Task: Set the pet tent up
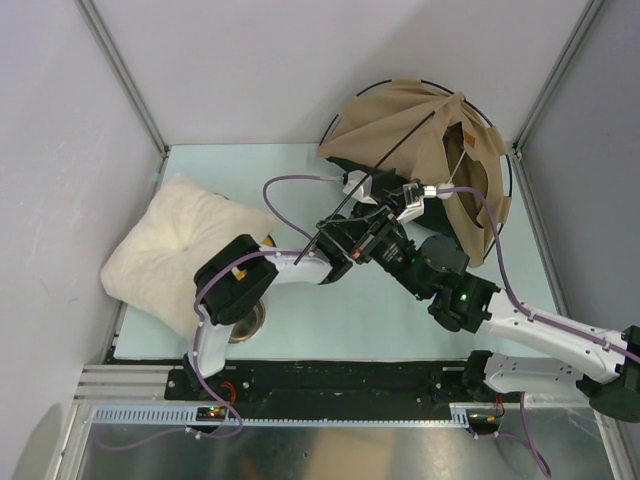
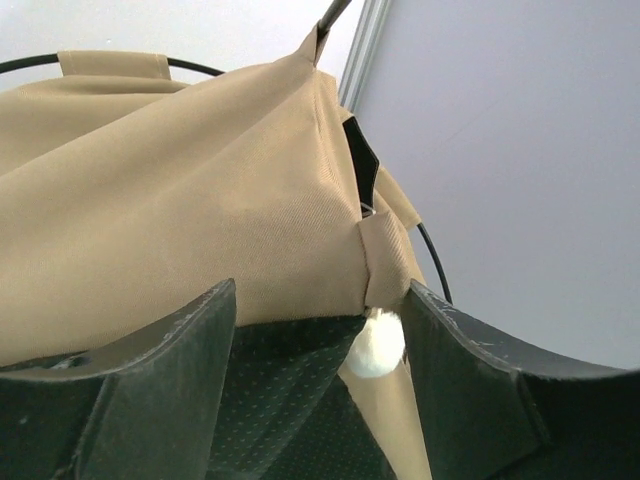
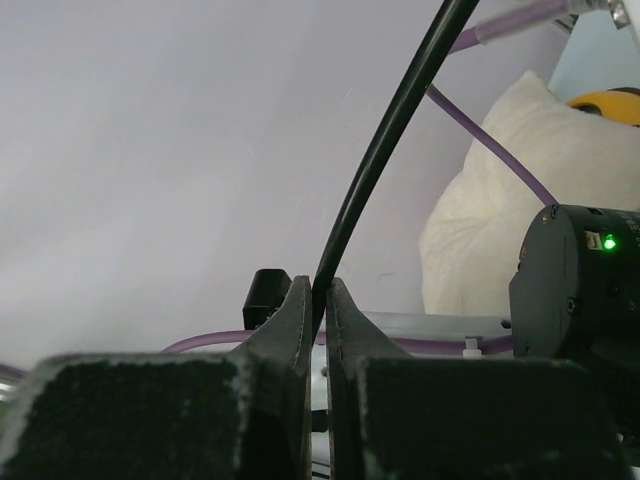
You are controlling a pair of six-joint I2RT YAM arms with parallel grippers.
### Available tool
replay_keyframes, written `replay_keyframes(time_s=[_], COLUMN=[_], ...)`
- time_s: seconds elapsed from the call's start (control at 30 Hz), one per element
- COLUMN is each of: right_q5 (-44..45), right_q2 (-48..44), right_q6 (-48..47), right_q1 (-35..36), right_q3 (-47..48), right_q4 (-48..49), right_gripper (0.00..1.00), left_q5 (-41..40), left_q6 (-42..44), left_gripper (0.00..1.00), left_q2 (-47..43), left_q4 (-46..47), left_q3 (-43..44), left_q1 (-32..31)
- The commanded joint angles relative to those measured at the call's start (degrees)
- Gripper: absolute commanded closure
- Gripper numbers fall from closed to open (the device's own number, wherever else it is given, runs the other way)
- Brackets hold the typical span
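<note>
The pet tent (image 1: 420,140), tan fabric on thin black poles, lies half-collapsed at the table's far right. It fills the left wrist view (image 2: 180,220), its white pom-pom (image 2: 377,345) hanging below a fabric loop. My left gripper (image 2: 318,300) is open right at the fabric, with the pom-pom between the fingers near the right one; in the top view it (image 1: 385,200) is at the tent's near-left edge. My right gripper (image 3: 320,290) is shut on a black pole (image 3: 385,130) that sticks out of the tent toward the near left (image 1: 340,215).
A cream fluffy pillow (image 1: 180,250) lies at the left and shows in the right wrist view (image 3: 500,200). A yellow bowl holder (image 1: 268,240) peeks out beside it, partly under the left arm. The two arms cross mid-table. Walls close in on the left, back and right.
</note>
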Motion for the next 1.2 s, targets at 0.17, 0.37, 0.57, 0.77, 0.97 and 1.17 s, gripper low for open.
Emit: replay_keyframes(time_s=[0.17, 0.37, 0.57, 0.77, 0.97, 1.17], right_q5=[-1.0, -1.2, -1.1, -0.9, -0.7, -0.6], right_q2=[0.5, 0.7, 0.8, 1.0, 0.9, 0.9], right_q6=[-1.2, -0.9, -1.1, -1.3, -1.4, -1.4], right_q1=[-0.6, -0.5, -0.3, -0.2, -0.2, -0.3], right_q3=[3.1, 3.1, 3.0, 3.0, 3.0, 3.1], right_q4=[3.8, 4.2, 4.6, 4.9, 4.6, 4.2], right_gripper=[1.0, 1.0, 1.0, 1.0, 1.0, 1.0], left_q5=[2.3, 2.8, 2.6, 2.7, 2.6, 3.2], left_q6=[2.5, 2.6, 1.9, 1.4, 1.5, 1.5], left_gripper=[0.37, 0.44, 0.41, 0.42, 0.5, 0.57], left_q2=[-0.4, 0.4, 2.4, 3.6, 2.8, 2.2], left_q4=[12.0, 9.1, 8.0, 7.0, 6.9, 6.9], left_q3=[5.3, 6.4, 6.5, 7.1, 6.9, 7.1], left_q1=[0.4, 0.6, 0.6, 0.6, 0.8, 1.1])
